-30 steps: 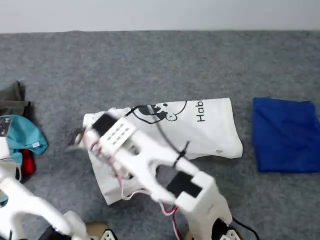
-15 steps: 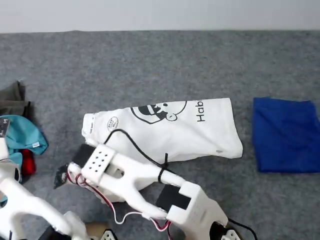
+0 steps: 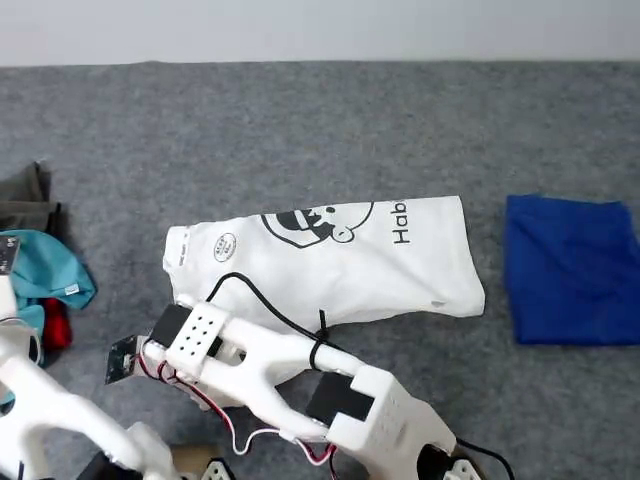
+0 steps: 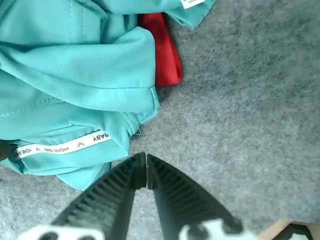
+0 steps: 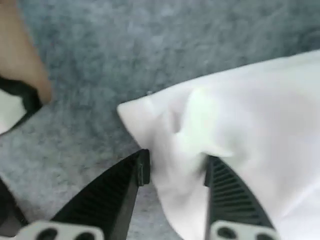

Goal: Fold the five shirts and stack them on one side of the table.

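A white shirt (image 3: 340, 258) with a black print lies spread at the table's middle. My right arm (image 3: 230, 350) stretches over its near left corner. In the right wrist view, my right gripper (image 5: 175, 170) is open, with an edge of the white shirt (image 5: 235, 150) lying between its fingers. A folded blue shirt (image 3: 570, 268) rests at the right side. At the left edge, a teal shirt (image 3: 45, 272), a red shirt (image 3: 56, 326) and a dark grey shirt (image 3: 25, 200) lie in a heap. My left gripper (image 4: 146, 172) is shut and holds nothing, just above the carpet beside the teal shirt (image 4: 75, 85) and the red shirt (image 4: 165, 50).
A grey carpet (image 3: 320, 130) covers the whole table, with bare room at the back and between the white and blue shirts. My left arm (image 3: 40, 405) stands at the near left corner. The right arm's base (image 3: 385, 430) and its cables sit at the near edge.
My right arm swung from above the white shirt's left part toward the near left and came down at the shirt's near left corner. The left arm kept still.
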{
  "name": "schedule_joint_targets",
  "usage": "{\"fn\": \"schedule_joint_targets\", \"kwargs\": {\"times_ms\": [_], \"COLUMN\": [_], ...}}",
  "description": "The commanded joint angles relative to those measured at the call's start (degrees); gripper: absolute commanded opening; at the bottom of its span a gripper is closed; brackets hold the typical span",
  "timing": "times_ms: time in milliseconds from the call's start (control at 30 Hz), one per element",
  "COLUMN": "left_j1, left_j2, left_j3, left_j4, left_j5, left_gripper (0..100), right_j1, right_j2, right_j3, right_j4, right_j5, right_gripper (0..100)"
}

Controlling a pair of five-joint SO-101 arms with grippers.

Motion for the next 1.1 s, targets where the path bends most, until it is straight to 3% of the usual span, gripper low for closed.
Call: {"fn": "schedule_joint_targets", "kwargs": {"times_ms": [0, 700, 1067], "left_j1": [-0.26, -0.09, 0.18], "left_j2": [-0.88, -0.97, -0.97], "left_j3": [-1.89, 0.22, 0.92], "left_j4": [-0.7, -0.97, -1.05], "left_j5": [-0.44, -0.44, -0.44], "left_gripper": [1, 1, 1], "right_j1": [0.22, 10.15, 18.86], "right_j2": [4.44, -1.98, -2.51], "right_j3": [0.18, -16.97, -22.77], "right_j4": [-0.84, 7.16, -0.31], "right_j5": [2.46, 2.81, 2.9], "right_gripper": [4.3, 1.0, 1.0]}}
